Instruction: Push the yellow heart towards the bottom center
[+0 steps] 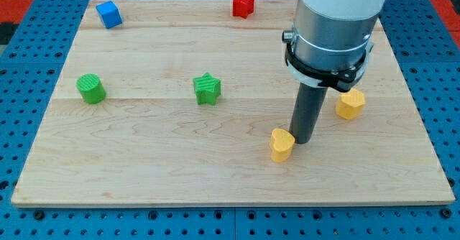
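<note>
The yellow heart (281, 144) lies on the wooden board (144, 161), right of centre and near the view's bottom. My tip (302, 140) stands on the board just to the heart's right, touching or almost touching its upper right side. The rod rises into a large grey and white arm body at the view's top right.
A yellow hexagon block (350, 104) lies right of the rod. A green star (207, 89) sits mid-board, a green cylinder (90, 88) at the left. A blue cube (108, 14) is at top left, a red star (244, 4) at top centre.
</note>
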Controlling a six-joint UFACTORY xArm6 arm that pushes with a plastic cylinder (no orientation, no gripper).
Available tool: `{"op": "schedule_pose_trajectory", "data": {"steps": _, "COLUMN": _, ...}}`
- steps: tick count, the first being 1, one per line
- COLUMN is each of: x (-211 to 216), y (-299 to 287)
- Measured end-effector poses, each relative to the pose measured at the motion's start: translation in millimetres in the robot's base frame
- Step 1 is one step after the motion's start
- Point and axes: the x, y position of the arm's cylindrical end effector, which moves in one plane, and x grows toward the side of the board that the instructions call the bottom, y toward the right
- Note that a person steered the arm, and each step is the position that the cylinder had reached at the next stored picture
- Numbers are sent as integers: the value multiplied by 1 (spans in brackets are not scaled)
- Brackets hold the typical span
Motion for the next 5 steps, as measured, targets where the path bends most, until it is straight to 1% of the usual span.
{"op": "schedule_pose_trajectory", "data": {"steps": 2, "x": 9, "y": -85}}
{"op": "schedule_pose_trajectory", "data": {"steps": 3, "x": 20, "y": -54}}
{"op": "schedule_pose_trajectory", "data": {"steps": 4, "x": 36, "y": -38}}
{"op": "schedule_pose_trajectory", "data": {"steps": 5, "x": 45, "y": -78}}
